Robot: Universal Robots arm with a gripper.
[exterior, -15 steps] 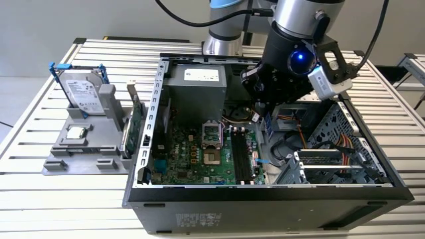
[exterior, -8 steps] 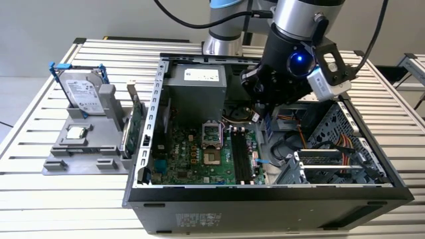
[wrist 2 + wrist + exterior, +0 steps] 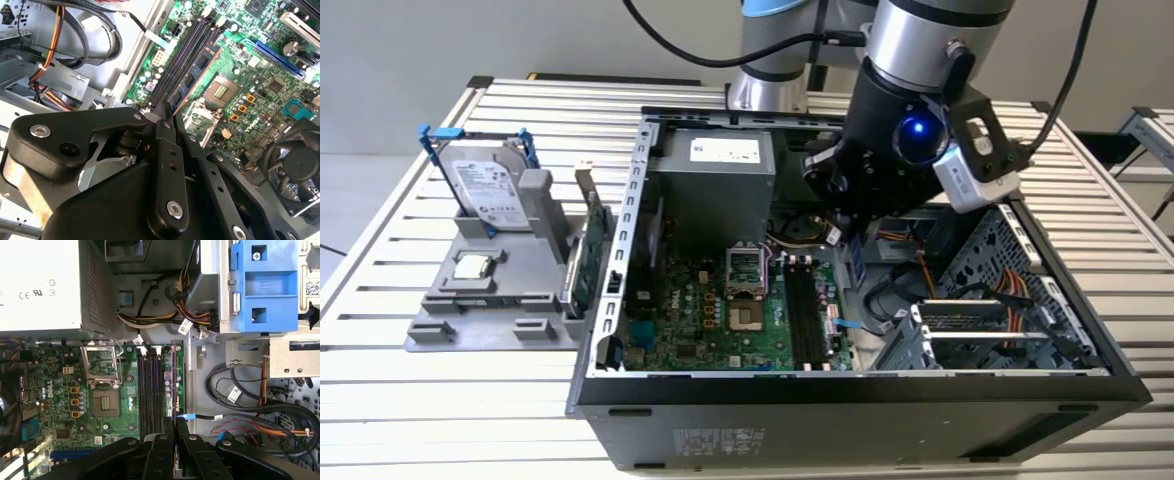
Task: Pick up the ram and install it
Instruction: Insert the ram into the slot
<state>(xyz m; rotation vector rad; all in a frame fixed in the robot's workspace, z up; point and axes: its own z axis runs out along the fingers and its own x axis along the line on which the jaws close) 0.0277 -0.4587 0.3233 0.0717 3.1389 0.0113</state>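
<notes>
A grey robot arm [image 3: 921,40] reaches down into an open black desktop computer case [image 3: 854,420] that lies on its side on a slatted aluminium surface [image 3: 454,400]; its black, multi-link hand [image 3: 175,424] hangs over the green motherboard [image 3: 700,310], close to the row of long black memory slots [image 3: 149,390].

The hand is clenched on the ram [image 3: 192,77], a long, thin, dark circuit-board stick with small chips; in the second wrist view the stick runs out from between the fingertips [image 3: 161,111], lying parallel to the slots. In the first wrist view it shows edge-on as a thin line on the side of the slots away from the square metal processor socket [image 3: 104,402]; whether its lower edge sits in a slot or is above it cannot be told.

Near the ram lie bundled black, orange and yellow cables [image 3: 260,415], a blue plastic drive bracket [image 3: 265,285] and a pale grey power-supply box [image 3: 40,285]; a round black cooling fan [image 3: 295,165] appears in the second wrist view.

On the exterior view's left, right beside the case, a grey moulded tray [image 3: 480,330] rests on the surface; it carries an upright silver hard drive [image 3: 491,190], a small square silver processor chip [image 3: 474,266] and, at its edge nearest the case, a green expansion card [image 3: 594,250] standing on its edge.
</notes>
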